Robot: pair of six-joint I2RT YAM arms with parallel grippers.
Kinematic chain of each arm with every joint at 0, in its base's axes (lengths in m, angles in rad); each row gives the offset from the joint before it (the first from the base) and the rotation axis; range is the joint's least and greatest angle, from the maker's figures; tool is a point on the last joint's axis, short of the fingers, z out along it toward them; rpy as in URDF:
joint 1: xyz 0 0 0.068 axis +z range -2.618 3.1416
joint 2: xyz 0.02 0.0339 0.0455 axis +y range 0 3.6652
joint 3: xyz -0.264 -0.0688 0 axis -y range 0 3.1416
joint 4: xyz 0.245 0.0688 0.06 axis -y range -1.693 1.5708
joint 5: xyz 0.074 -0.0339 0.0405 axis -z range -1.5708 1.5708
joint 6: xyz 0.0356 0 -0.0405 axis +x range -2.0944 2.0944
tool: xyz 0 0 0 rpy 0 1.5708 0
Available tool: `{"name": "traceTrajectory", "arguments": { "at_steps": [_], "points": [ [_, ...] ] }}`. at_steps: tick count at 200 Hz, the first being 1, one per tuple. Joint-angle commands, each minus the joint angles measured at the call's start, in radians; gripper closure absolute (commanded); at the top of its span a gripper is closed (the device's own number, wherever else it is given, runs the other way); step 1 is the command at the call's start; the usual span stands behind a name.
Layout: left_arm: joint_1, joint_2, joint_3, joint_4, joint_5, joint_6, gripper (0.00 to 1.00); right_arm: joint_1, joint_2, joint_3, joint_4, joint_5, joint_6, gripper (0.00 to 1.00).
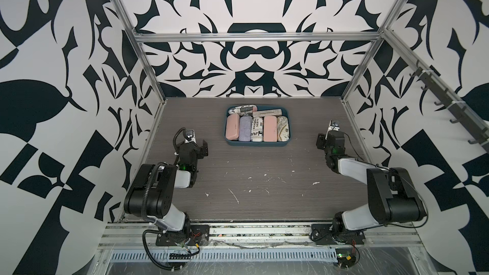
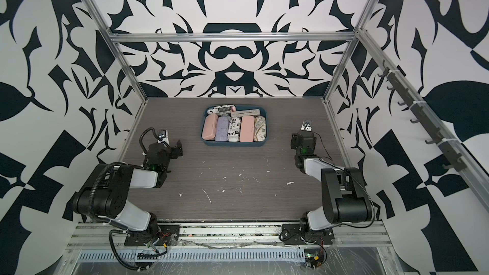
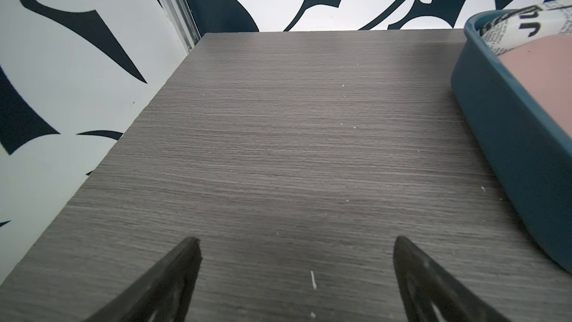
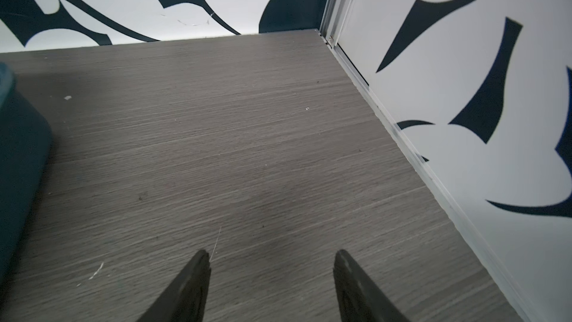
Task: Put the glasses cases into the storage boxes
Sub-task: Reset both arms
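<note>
Left claw (image 3: pixel 295 243), right claw (image 4: pixel 272 255) (both parted), one tray (image 1: pixel 256 143), five-case row (image 1: pixel 257 129)

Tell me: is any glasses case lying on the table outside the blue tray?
No, every visible glasses case sits inside the blue tray; the table shows only white flecks.

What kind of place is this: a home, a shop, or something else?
Most likely a robot test cell in a laboratory. Two robot arms, left and right, are mounted on a metal rail; patterned panels on an aluminium frame enclose the tabletop; a teal tray holds glasses cases.
</note>
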Motion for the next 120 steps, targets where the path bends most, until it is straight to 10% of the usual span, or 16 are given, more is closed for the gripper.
{"name": "traceTrajectory", "arguments": {
  "at_steps": [1,120],
  "points": [
    [0.006,0.004,-0.006,0.036,0.01,-0.004,0.01,-0.002,-0.053,-0.001,0.032,-0.007,-0.038,0.33],
    [0.006,0.005,-0.007,0.038,0.009,-0.003,0.01,0.0,-0.037,-0.111,0.1,-0.059,0.0,0.03]
  ]
}}
